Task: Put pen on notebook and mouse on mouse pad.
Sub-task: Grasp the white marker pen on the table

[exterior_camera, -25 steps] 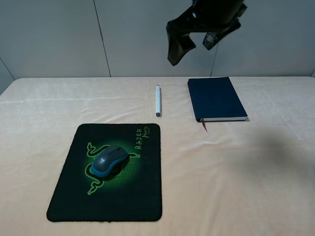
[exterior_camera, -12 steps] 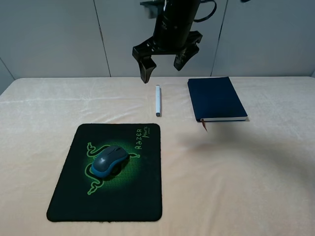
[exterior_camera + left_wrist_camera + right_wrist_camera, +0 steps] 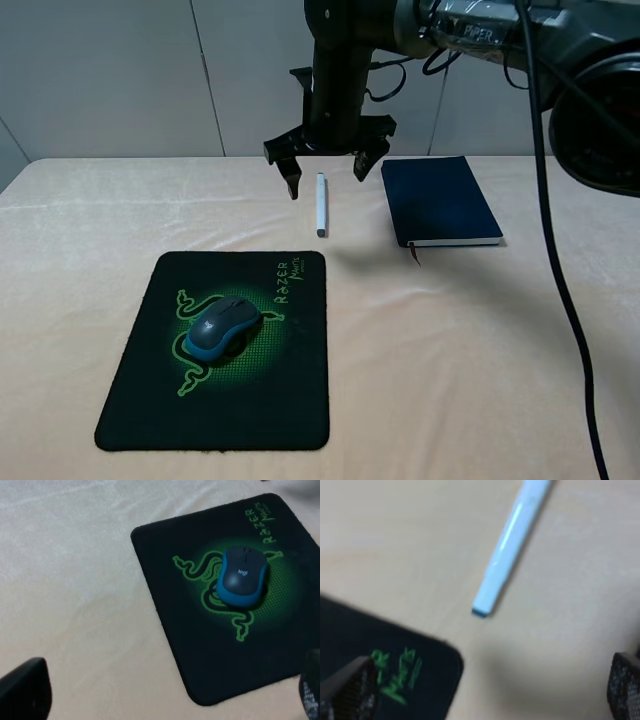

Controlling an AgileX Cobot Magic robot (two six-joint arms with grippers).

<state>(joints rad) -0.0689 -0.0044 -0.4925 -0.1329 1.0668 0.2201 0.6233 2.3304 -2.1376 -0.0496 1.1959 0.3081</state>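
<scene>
The white pen (image 3: 321, 204) lies on the table, just left of the dark navy notebook (image 3: 438, 200). My right gripper (image 3: 326, 176) hangs open above the table, just short of the pen's near end, touching nothing. In the right wrist view the pen (image 3: 510, 545) lies ahead of the open gripper (image 3: 485, 690). The grey and teal mouse (image 3: 222, 327) sits on the black mouse pad (image 3: 280, 400). The left wrist view looks down on the mouse (image 3: 242, 575) and mouse pad (image 3: 190, 645) from above, with my left gripper (image 3: 167, 695) open and empty.
A cream cloth covers the table (image 3: 480, 350). A grey panelled wall (image 3: 110, 80) stands behind it. The right arm's black cable (image 3: 560, 290) hangs down over the right side. A corner of the mouse pad (image 3: 395, 670) shows in the right wrist view.
My right arm has come down and to the left, from high above the notebook to just short of the pen. Pen, notebook, mouse and pad have not moved.
</scene>
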